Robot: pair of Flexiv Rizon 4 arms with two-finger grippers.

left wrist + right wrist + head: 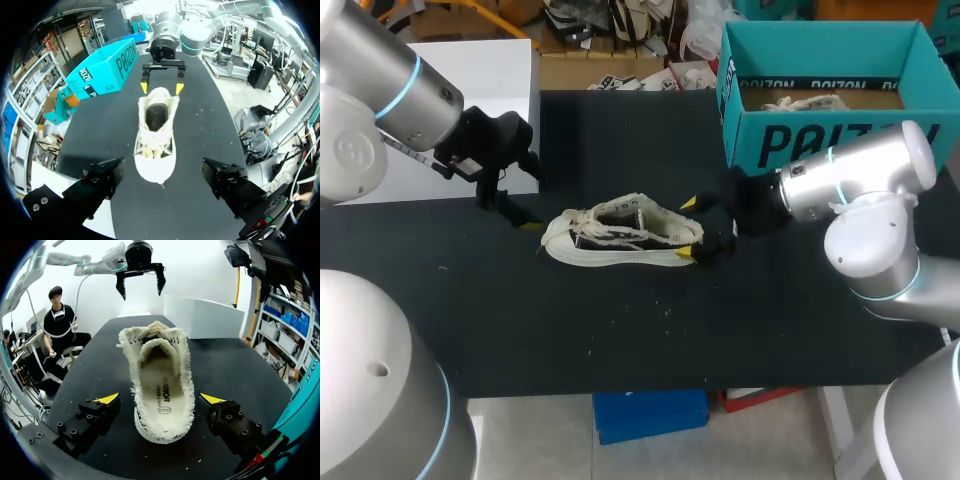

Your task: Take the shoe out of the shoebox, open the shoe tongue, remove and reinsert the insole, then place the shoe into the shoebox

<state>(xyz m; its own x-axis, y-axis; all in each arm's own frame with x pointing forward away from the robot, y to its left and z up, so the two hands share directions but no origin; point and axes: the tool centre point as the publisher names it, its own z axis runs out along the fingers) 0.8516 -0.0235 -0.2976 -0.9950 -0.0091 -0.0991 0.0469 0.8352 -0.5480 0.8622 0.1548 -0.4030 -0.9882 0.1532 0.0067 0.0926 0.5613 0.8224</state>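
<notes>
Shoe [620,238] was laid on bench [620,330] outside shoebox [800,140], insole [162,390] seated; left claw [164,172], right claw [160,399] were spread; reboxing judged outstanding.

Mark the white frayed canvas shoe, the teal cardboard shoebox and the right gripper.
white frayed canvas shoe [600,232], head view, on its laced upper.
teal cardboard shoebox [765,140], head view, on its front wall.
right gripper [160,399], right wrist view, midway between its yellow tips.

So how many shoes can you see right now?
1 for sure. The shoe lies on the table, heel inside the open right gripper. A pale shape inside the shoebox may be another; unclear.
</notes>
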